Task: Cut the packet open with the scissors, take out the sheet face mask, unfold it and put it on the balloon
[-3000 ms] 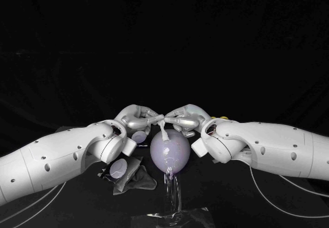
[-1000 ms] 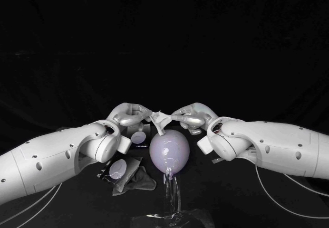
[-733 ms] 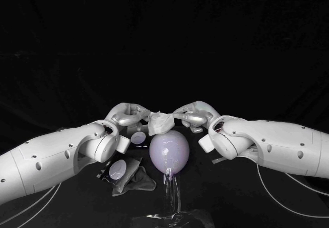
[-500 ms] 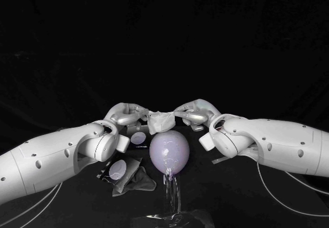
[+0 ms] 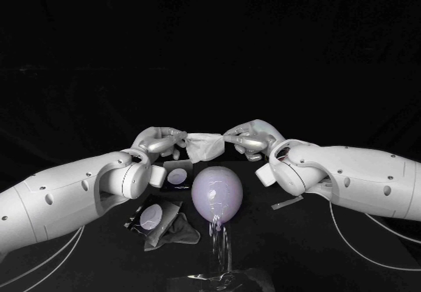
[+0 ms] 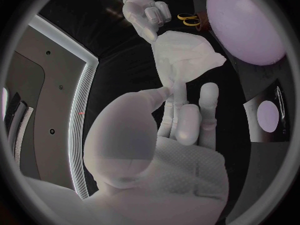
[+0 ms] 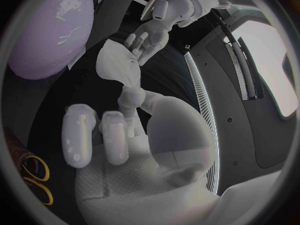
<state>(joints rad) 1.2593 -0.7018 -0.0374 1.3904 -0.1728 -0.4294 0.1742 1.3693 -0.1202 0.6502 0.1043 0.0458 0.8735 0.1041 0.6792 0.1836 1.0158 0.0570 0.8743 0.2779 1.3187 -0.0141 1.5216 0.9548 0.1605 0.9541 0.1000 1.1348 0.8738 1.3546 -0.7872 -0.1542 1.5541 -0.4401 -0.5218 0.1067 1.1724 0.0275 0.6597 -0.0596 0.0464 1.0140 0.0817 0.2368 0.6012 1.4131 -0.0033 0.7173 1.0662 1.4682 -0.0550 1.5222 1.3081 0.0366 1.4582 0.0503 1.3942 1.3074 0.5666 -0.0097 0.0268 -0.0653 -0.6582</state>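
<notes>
Sheet face mask point(image 5: 204, 146) is hanging near the top of the balloon point(image 5: 216, 194), not touching it, with the left hand point(image 5: 158, 143) and right hand point(image 5: 249, 137) each pinching an edge in their fingers. Unfolding is going on (the middle is looking bunched). Next it needs spreading wide, then lowering onto the balloon. The cut packet point(image 5: 154, 216) is lying beside the balloon, toward the counter's near edge, blocking nothing.

The left hand point(image 5: 160, 143) and right hand point(image 5: 250, 137) face each other, each pinching one side of the sheet mask point(image 5: 205, 146).
</notes>
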